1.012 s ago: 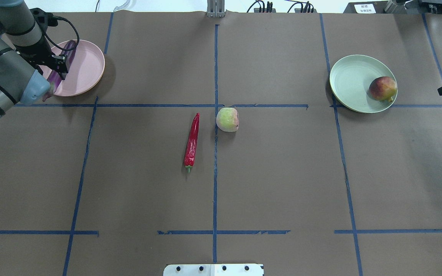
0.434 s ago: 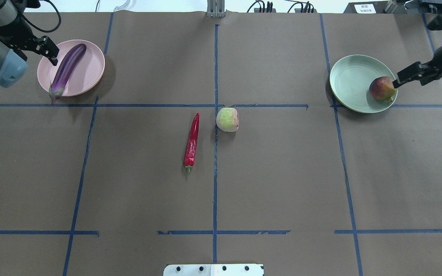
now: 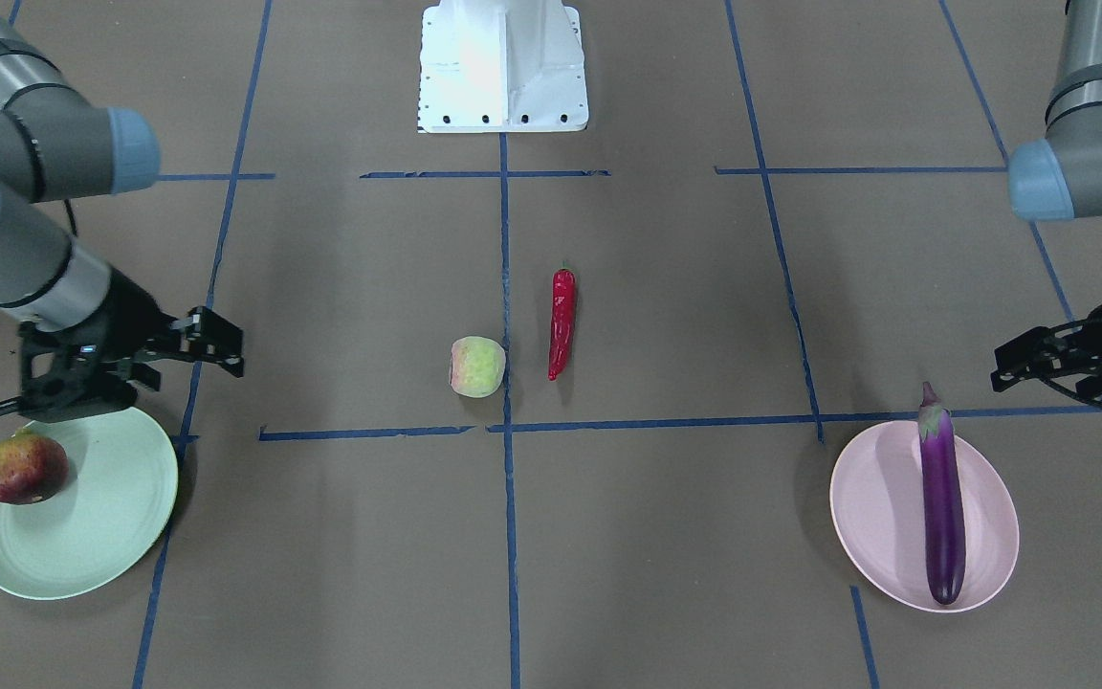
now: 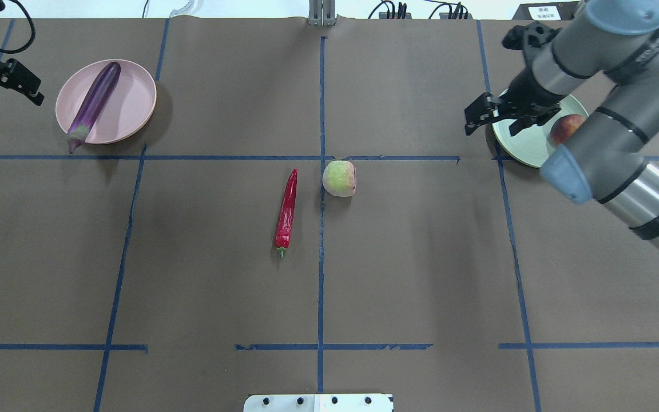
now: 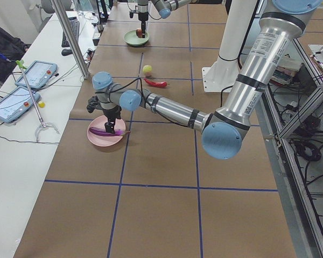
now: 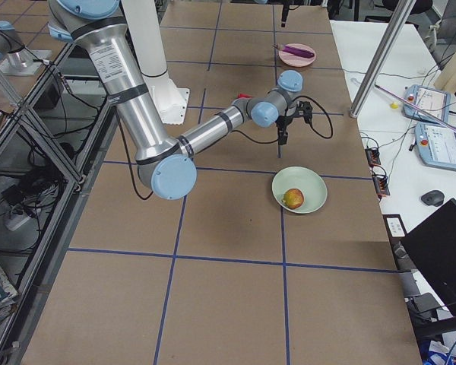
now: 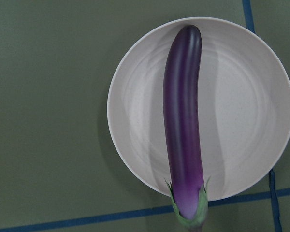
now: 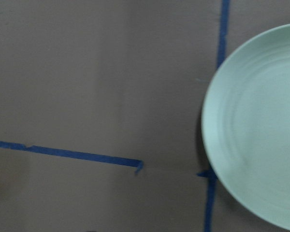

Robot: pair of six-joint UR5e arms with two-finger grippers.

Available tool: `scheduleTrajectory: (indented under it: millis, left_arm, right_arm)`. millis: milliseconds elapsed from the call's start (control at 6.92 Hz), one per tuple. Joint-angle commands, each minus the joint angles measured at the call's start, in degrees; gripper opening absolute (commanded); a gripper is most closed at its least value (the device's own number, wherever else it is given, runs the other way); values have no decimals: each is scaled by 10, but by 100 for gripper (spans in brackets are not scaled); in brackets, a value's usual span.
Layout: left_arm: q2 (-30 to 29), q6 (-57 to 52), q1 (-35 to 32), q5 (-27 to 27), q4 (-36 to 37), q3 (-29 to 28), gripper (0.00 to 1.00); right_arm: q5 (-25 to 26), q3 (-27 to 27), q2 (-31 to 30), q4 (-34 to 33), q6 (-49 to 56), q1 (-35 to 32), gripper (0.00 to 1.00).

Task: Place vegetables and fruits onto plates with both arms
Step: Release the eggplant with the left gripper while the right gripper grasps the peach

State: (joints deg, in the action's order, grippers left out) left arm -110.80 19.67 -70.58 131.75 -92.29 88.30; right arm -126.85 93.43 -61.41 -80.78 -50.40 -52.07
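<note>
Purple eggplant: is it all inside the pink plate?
Not fully. The long glossy purple eggplant lies across the round pale pink plate, its green stem end poking past the rim.

Eggplant [image 4: 92, 103] on far-left plate [image 4: 134, 106], stem end overhanging near rim; chili [image 4: 286, 210] just left of centre fruit [image 4: 339, 178], between plates; other fruit [image 4: 566, 127] on far-right plate [image 4: 521, 150].

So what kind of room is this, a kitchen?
Probably a robot lab, not a kitchen: the table has brown paper and blue tape lines, a left arm and right arm reach over it, and control tablets lie beside it.
</note>
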Motion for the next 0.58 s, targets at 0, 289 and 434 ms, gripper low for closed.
scheduleTrajectory:
  millis: [0, 289, 434]
  left_arm:
    - [12, 5, -2, 2, 22, 31, 100]
    - [14, 7, 0, -2, 22, 33, 100]
    - [14, 22, 2, -2, 20, 34, 100]
  right_arm:
    - [98, -6, 109, -73, -122, 99, 100]
    - [179, -80, 193, -80, -189, 157, 100]
    - [212, -112, 216, -80, -190, 172, 100]
